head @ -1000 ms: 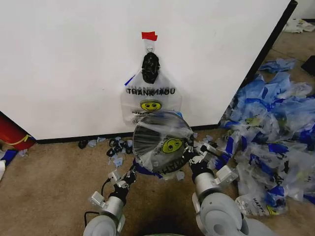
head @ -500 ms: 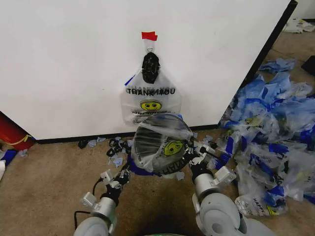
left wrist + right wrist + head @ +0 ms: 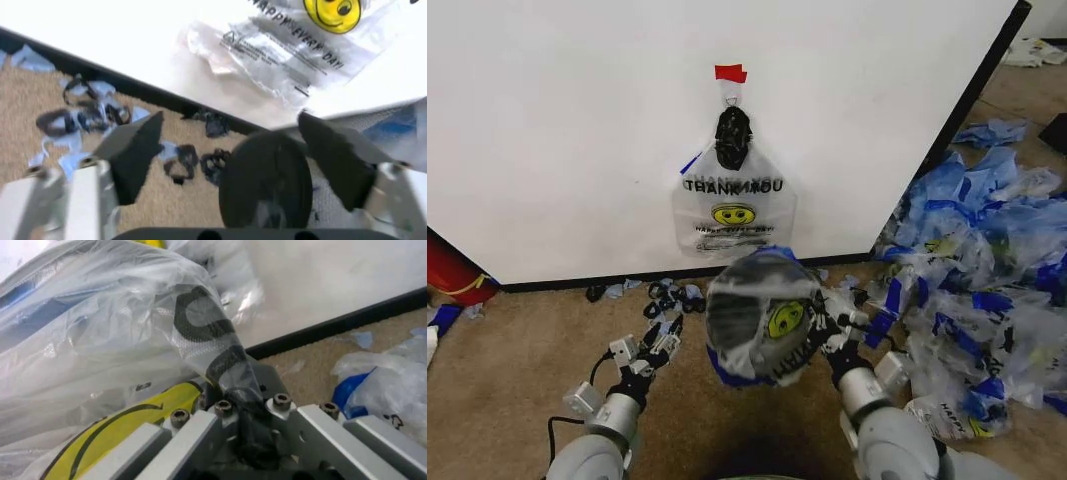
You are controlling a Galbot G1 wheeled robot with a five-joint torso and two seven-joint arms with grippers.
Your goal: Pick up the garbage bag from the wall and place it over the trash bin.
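Observation:
A clear garbage bag [image 3: 777, 320] with a yellow smiley face is stretched over the tilted black mesh trash bin [image 3: 732, 318], held off the carpet. My right gripper [image 3: 824, 328] is shut on the bag-covered rim; up close, plastic and mesh [image 3: 207, 335] run into the right gripper [image 3: 235, 401]. My left gripper [image 3: 665, 338] is open, a short way left of the bin, touching nothing. The left gripper [image 3: 230, 145] faces the wall's foot. A second "THANK YOU" bag [image 3: 734, 205] hangs flat on the white wall [image 3: 577, 120].
A black knot-like lump [image 3: 733, 138] under red tape [image 3: 730, 72] holds the hanging bag. Blue and black scraps [image 3: 667, 295] litter the carpet by the wall's black strip. A big heap of clear-and-blue bags [image 3: 987, 260] lies to the right, a red object [image 3: 452, 275] at far left.
My left gripper has let go of the bin's rim and drawn back to the left, open. The bagged bin has shifted slightly right and down in the right gripper.

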